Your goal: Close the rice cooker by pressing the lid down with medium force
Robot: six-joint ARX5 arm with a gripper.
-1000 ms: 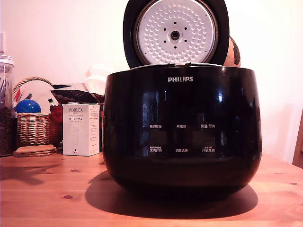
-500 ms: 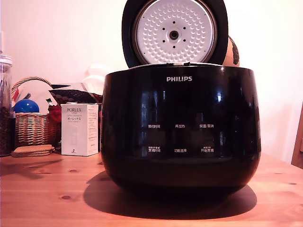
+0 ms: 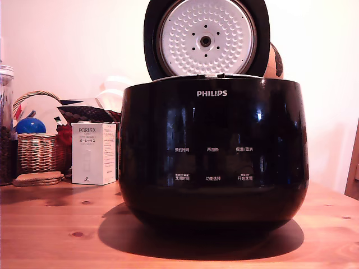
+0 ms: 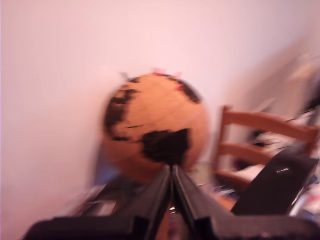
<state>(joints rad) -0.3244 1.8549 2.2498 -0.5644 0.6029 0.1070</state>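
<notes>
Exterior view: the rice cooker (image 3: 213,154), a glossy black rounded pot with a white PHILIPS logo and two rows of small white button labels, stands on the wooden worktop (image 3: 56,224) and fills the middle of the frame. The lid (image 3: 206,38) is raised upright at the back edge of the rice cooker, its white dimpled inner plate and small central hub facing the camera; the cooker is therefore open. Behind the lid, on the exterior view's right of it, a sliver of an orange and black globe (image 3: 275,61) shows. To the exterior view's left of the rice cooker, just beside its wall, stands a white carton (image 3: 93,153) printed PORLEX; farther from the rice cooker on the same side sit a wicker basket (image 3: 38,151) holding a blue ball (image 3: 30,125), a flat brown coaster-like piece (image 3: 38,178) on the worktop in front of the basket, and a glass jar (image 3: 5,126) at the frame edge. Neither the arm nor the hand appears in this view. Wrist view (motion-blurred): the hand (image 4: 172,170) has its two dark fingers pressed together at the tips, with nothing between them, and points toward the globe (image 4: 156,125) against a pale wall. Beside the globe stand a wooden chair (image 4: 262,145) and a dark slanted panel (image 4: 277,185); the rice cooker cannot be made out in this view.
</notes>
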